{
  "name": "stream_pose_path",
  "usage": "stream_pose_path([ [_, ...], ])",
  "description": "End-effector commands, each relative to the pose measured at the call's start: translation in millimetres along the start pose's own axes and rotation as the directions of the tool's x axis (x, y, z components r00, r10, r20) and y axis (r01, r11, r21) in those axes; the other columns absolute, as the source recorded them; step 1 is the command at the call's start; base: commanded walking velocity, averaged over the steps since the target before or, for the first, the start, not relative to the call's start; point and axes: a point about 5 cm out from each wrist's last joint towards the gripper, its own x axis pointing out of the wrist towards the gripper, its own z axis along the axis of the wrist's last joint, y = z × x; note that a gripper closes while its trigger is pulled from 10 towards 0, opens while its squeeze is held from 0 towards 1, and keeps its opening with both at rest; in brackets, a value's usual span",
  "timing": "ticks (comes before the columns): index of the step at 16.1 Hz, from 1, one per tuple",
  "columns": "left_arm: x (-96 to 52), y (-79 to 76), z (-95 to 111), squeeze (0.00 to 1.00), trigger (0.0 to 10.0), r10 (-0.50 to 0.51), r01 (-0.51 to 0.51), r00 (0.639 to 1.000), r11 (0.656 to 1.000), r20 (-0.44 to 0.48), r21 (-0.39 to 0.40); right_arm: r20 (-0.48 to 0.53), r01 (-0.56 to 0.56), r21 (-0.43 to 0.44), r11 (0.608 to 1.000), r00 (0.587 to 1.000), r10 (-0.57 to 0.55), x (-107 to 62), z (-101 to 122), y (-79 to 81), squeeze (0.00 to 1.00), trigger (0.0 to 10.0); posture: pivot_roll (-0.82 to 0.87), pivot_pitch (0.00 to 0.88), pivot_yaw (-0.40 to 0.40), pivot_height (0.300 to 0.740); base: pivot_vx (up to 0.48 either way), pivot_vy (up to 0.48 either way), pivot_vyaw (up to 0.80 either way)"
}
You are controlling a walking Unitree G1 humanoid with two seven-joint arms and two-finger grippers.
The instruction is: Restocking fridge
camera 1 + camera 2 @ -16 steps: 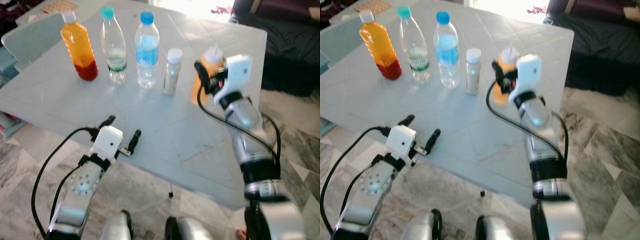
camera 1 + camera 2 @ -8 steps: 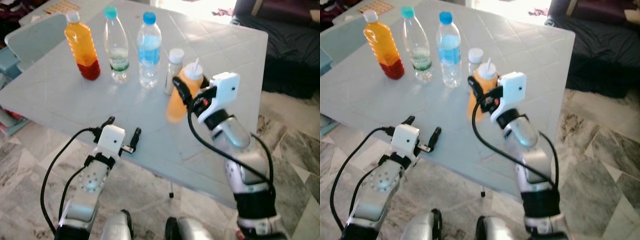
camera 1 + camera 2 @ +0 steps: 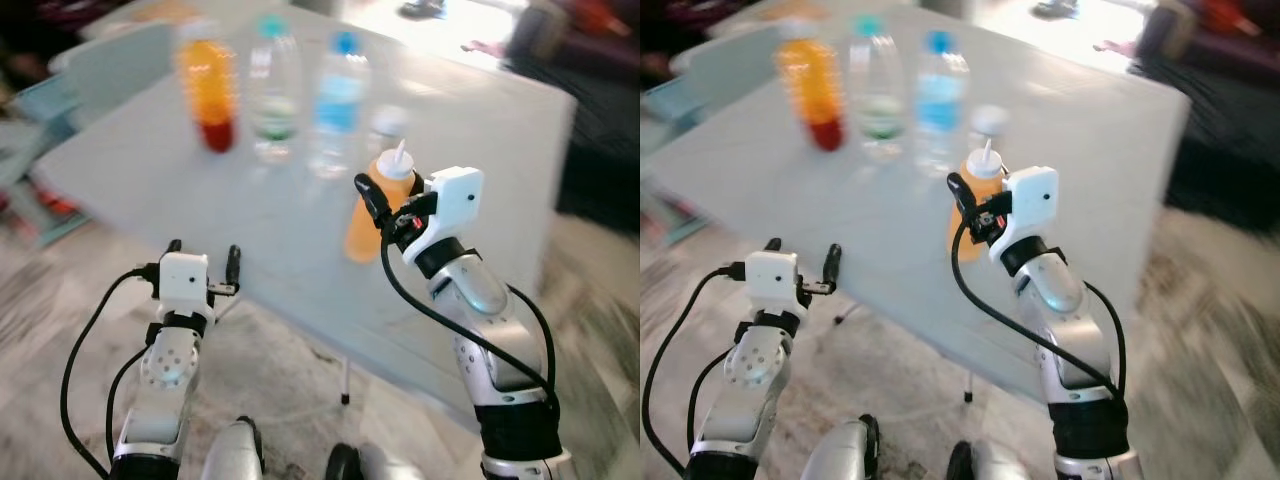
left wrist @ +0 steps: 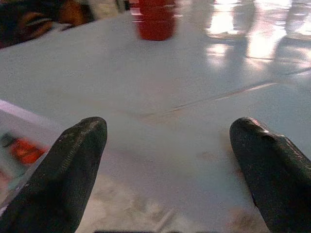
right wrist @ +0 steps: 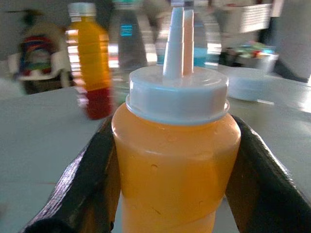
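right gripper (image 3: 385,205) clamped on orange squeeze bottle (image 3: 378,205) above table (image 3: 150,180); left gripper (image 3: 203,265) fingers spread, empty.

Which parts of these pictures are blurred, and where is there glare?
Left eye view: table, floor and the row of standing bottles are smeared, while both arms stay sharp. Left wrist view: bright reflections on the tabletop. Right wrist view: the orange squeeze bottle is sharp, the bottles behind it blurred.
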Motion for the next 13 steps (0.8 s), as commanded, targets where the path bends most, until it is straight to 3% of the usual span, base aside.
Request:
stream_pose_path([
  [1,1.1,3.6,-2.5,0.0,10.0,0.026,-0.026,1.0,1.0,-0.013,0.004,0.009,-0.013,-0.009,1.0,1.0,0.013,1.6,2.5,3.3,0.0,10.0,0.07,0.099,-0.042,0.74,0.0,0.0,0.79],
  [6,5.8,-2.5,2.8,0.0,10.0,-0.003,0.003,1.0,1.0,0.011,-0.01,0.015,-0.009,-0.027,1.0,1.0,0.01,7.0,-2.1,5.0,0.0,10.0,0.09,0.078,-0.034,0.74,0.0,0.0,0.8],
  [7,4.6,-5.3,1.7,0.0,10.0,-0.03,0.03,0.999,0.999,0.013,-0.043,0.013,-0.009,-0.031,0.999,1.0,0.01,7.5,-3.6,5.6,0.0,10.0,0.1,0.073,-0.034,0.74,0.0,0.0,0.8],
  [10,4.9,-5.4,0.7,0.0,10.0,-0.008,0.008,1.0,1.0,0.018,-0.019,0.011,-0.028,-0.029,0.999,1.0,0.029,5.8,-6.6,6.0,0.0,10.0,0.1,0.057,-0.033,0.74,0.0,0.0,0.79],
  [12,6.8,-9.3,5.8,0.0,10.0,-0.082,0.084,0.996,0.995,0.043,-0.05,0.017,-0.042,-0.032,0.999,0.999,0.043,6.2,-5.7,5.4,0.0,10.0,0.1,0.055,-0.034,0.74,0.0,0.0,0.79],
  [13,7.9,-8.4,5.9,0.0,10.0,-0.07,0.071,0.997,0.997,0.043,-0.04,0.019,-0.044,-0.032,0.999,0.999,0.044,7.1,-5.1,5.3,0.0,10.0,0.1,0.055,-0.034,0.74,0.0,0.0,0.79],
])
